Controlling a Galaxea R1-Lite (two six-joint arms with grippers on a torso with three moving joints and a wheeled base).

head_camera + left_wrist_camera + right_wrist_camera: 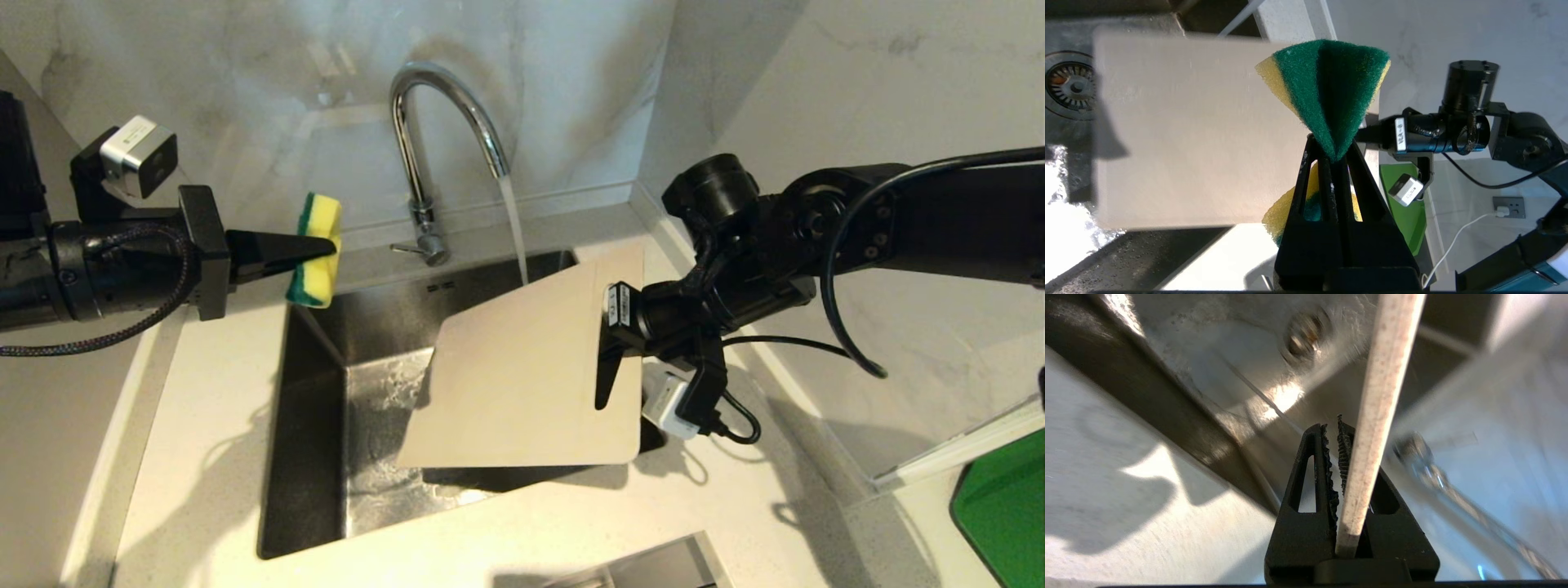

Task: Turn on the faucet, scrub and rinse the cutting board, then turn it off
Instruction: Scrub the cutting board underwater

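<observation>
The chrome faucet [445, 122] stands behind the sink, and water [514, 237] runs from its spout down past the far edge of the cutting board [531, 359]. The cream board is held tilted above the basin. My right gripper [602, 392] is shut on its right edge. In the right wrist view the board's thin edge [1376, 416] sits clamped between that gripper's [1337, 428] ridged pads. My left gripper [326, 245] hovers over the counter to the left of the faucet, shut on a yellow-green sponge [317, 249]. The sponge [1327, 94] is pinched and folded at its fingertips [1333, 155], apart from the board [1184, 130].
The steel sink [326, 457] is wet, with its drain [1071, 85] under the board. A green slab [1000, 514] lies on the counter at the far right. Marble walls close in behind and to the right. A metal edge [645, 567] shows at the front.
</observation>
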